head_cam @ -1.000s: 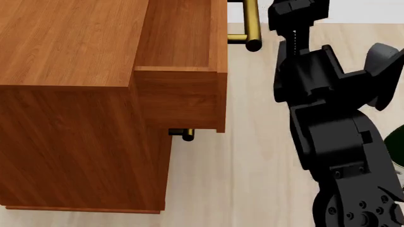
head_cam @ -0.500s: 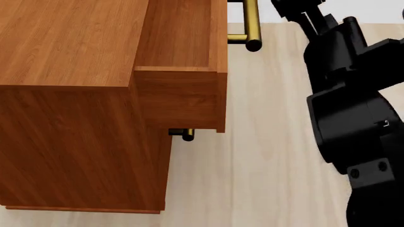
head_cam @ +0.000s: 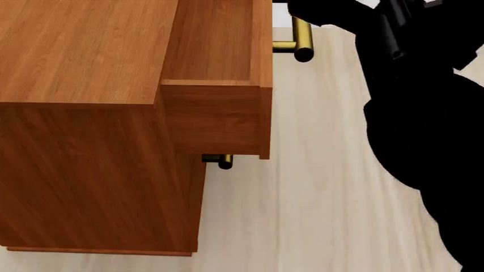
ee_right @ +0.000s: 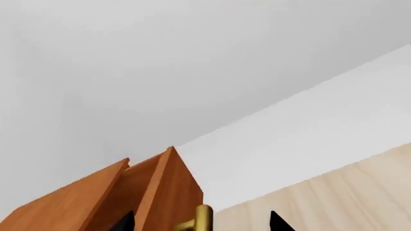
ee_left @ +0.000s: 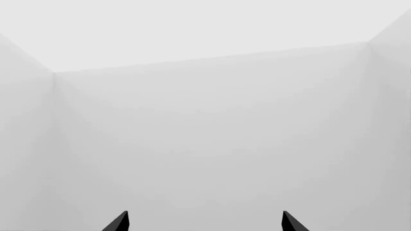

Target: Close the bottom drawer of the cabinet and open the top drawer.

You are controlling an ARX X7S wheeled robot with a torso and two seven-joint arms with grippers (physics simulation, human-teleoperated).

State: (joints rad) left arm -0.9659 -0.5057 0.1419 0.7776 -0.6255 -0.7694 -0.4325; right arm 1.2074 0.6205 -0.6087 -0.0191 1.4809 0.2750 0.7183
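The cabinet [head_cam: 83, 130] filled the left of the head view, with the top drawer [head_cam: 219, 68] already pulled well out from its front. Its brass bar handle [head_cam: 301, 39] stood just beside the dark bulk of the right arm [head_cam: 423, 130]. Lower down, only the end of another brass handle [head_cam: 223, 162] peeked from under the open drawer; the bottom drawer itself could not be made out, so whether it sat shut could not be told.

A drawer like this looked stiff and rigid, likely sliding on straight runners, so it should move only along one line and resist any sideways pull. The bar handle was the natural place to take hold (smooth metal, probably a little slippery), gripped across its middle so the tray would not rack.

In the right wrist view the right gripper [ee_right: 199, 224] showed two dark fingertips [ee_right: 125, 222] set wide apart, with the handle's brass end [ee_right: 202, 216] between them, touching neither. It was spread and held nothing. The left gripper [ee_left: 204, 224] was likewise parted wide, facing bare white wall, with nothing between its tips.
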